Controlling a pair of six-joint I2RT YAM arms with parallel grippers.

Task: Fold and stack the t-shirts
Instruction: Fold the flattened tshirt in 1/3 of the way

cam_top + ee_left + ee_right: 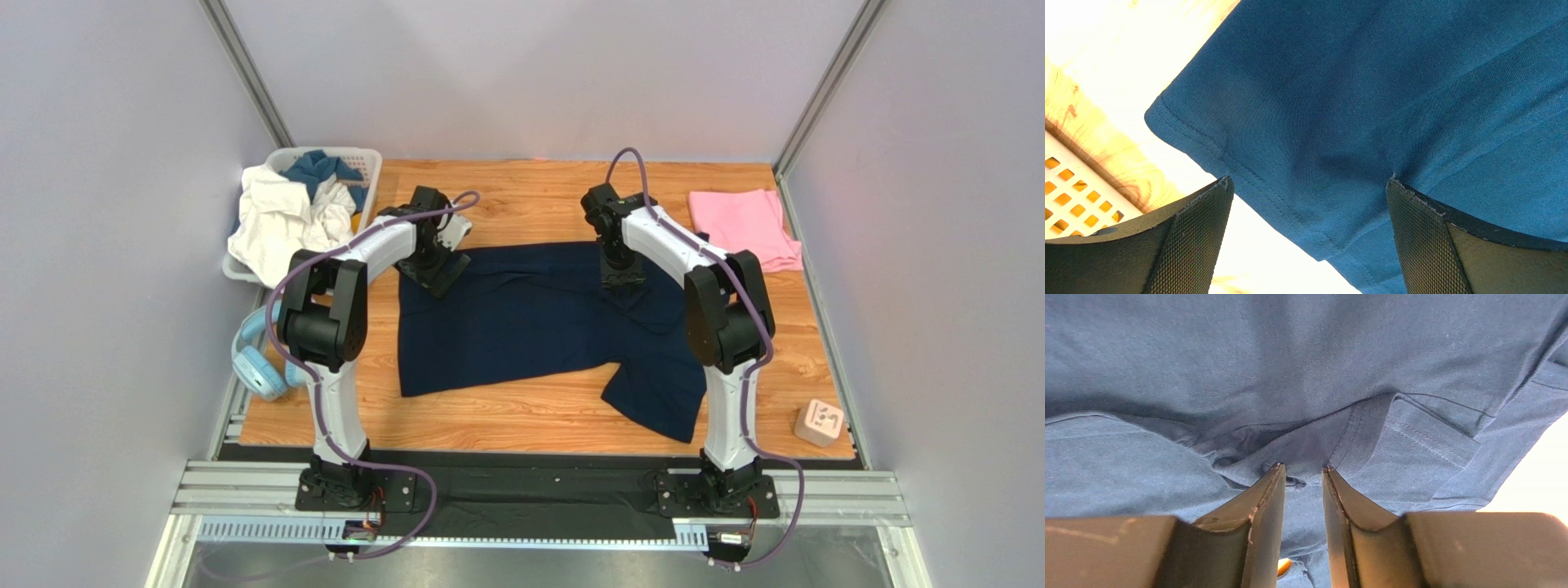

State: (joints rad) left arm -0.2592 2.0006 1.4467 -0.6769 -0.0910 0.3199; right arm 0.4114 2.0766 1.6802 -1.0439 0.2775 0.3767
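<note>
A large dark navy t-shirt [528, 319] lies spread on the wooden table, with one part trailing toward the near right. A folded light pink t-shirt [742, 227] rests at the back right. My left gripper [439, 272] hovers over the navy shirt's far left corner, open wide, and its hemmed corner [1364, 92] shows between the fingers [1306, 184]. My right gripper [620, 279] is low over the far edge of the shirt. Its jaws [1304, 468] stand a narrow gap apart above wrinkled navy cloth [1229, 367], with nothing pinched between them.
A white basket [356, 157] of white and blue clothes stands at the back left, and its lattice [1069, 196] shows beside my left finger. Light-blue headphones [258, 361] lie at the table's left edge. A small wooden block [818, 423] sits at the near right corner.
</note>
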